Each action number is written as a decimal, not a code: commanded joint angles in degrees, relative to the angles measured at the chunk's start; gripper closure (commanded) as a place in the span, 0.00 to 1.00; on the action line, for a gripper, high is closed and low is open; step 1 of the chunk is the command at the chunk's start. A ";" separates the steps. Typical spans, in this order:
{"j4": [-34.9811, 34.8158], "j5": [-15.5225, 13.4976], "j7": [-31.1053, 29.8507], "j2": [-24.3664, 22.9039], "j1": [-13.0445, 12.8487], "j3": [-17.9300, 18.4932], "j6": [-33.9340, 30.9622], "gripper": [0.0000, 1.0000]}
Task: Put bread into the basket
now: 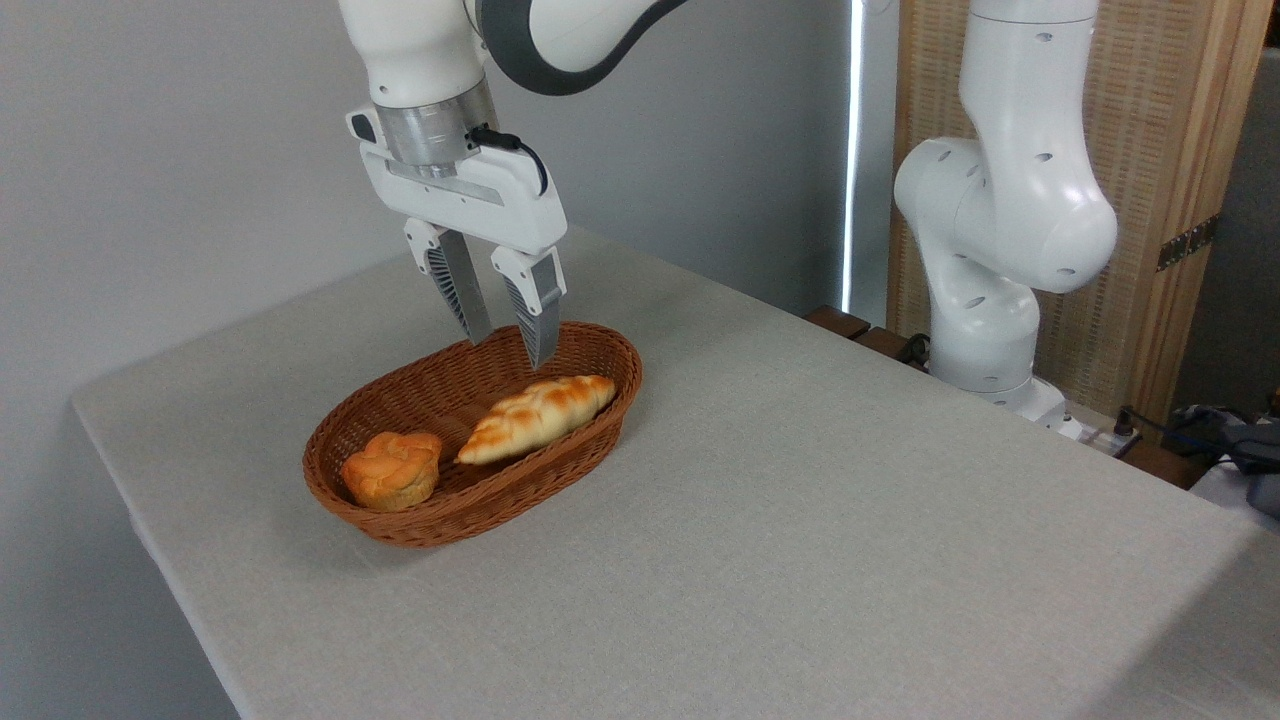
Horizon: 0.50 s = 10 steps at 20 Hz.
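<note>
The bread [538, 417], a long braided golden loaf, lies inside the reddish-brown wicker basket [600, 345], along its right side. Above the basket's back part hangs my gripper [510, 350], open, nothing between its fingers. Its fingertips are a short way above the loaf and do not touch it.
A small round orange bun [392, 469] sits in the basket's left end. The basket stands on a grey cloth-covered table [800, 520]. The arm's white base [1000, 240] stands at the back right, beside a wooden screen.
</note>
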 commanded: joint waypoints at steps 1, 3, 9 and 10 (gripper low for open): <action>0.12 0.67 0.76 -0.36 -0.37 0.26 -0.48 0.00; 0.21 0.67 0.85 -0.54 -0.37 0.26 -0.48 0.00; 1.09 1.99 8.12 -1.68 1.55 0.52 -0.57 0.00; 1.35 1.90 10.76 -1.94 3.04 0.43 -0.57 0.00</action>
